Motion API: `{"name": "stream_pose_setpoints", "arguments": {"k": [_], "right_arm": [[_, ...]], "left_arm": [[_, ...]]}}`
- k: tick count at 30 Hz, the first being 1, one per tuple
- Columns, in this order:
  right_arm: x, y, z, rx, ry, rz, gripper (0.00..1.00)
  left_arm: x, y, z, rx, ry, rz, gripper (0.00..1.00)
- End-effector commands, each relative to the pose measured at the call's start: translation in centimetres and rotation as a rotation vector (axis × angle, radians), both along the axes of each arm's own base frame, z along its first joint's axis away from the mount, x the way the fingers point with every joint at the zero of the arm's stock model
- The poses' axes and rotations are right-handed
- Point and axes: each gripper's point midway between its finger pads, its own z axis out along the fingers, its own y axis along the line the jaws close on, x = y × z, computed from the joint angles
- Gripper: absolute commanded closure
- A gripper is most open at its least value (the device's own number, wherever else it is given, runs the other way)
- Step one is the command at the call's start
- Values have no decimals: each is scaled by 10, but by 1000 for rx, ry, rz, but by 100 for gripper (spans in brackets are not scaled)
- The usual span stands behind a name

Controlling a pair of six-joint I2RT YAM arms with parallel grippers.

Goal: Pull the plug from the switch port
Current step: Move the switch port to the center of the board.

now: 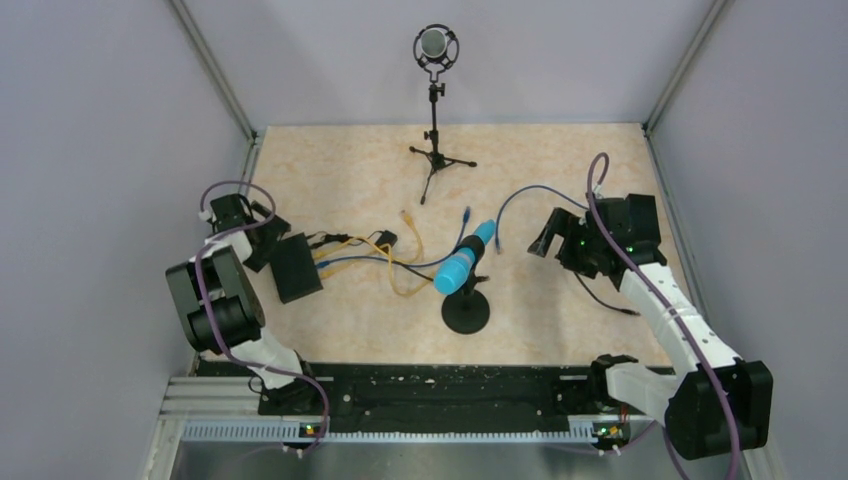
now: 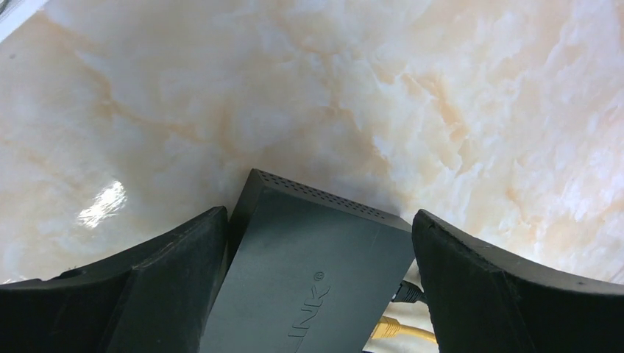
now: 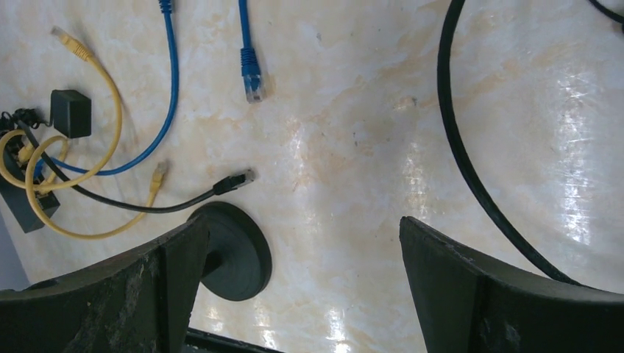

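Bracing the switch looks like the step in hand. The left gripper hangs over it with its fingers wide apart, one on each side of the box; whether either touches a side I cannot tell. In the top view the switch lies at centre left of the frame, just beside that gripper, with yellow, blue and black cables running from its right-hand edge toward the middle. The sockets sit on that edge and are hidden. In the left wrist view a black plug and a yellow plug show at lower right, just inside the right-hand finger.

To do this well, I would lower the left gripper squarely and close it across the box's width, well back from the plugged edge. That way the fingers pin the body without squashing a plug or cord. The box looks light and the table is glossy, so it would likely slide if merely pressed; a firm clamp seems safer.

The right gripper is at centre right, well apart from the switch, fingers fully spread and holding nothing. Its own view shows a loose cable end and the round base at lower left. It should come in low along the cord's line, grasp the plug body rather than the cord, and pull straight out of the port. Which plug is meant I cannot tell.
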Motion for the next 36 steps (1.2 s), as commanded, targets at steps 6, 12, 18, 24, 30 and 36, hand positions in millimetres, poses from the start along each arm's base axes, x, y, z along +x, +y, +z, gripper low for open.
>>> {"name": "stream_pose_setpoints", "arguments": {"k": [6,12,18,24,30,36], "right_arm": [[30,-69,23,-211,-57,-282,1],[57,-119,37,-282,-53,-513,6],[91,-162,38,-248,-22,-714,8],[99,-212,24,-137,66,-904,6],[100,-247,8,-204,151,-1024,5],[126,-268,1,-186,170,-1018,3]], "left_arm": [[7,11,85,186,-94,-72,1],[-14,15,149,322,-174,-65,1],[-26,-54,231,272,-613,-280,1],[-42,-132,257,119,-703,-638,4],[-66,-167,272,79,-759,-791,1],[-77,-178,260,45,-734,-824,1]]}}
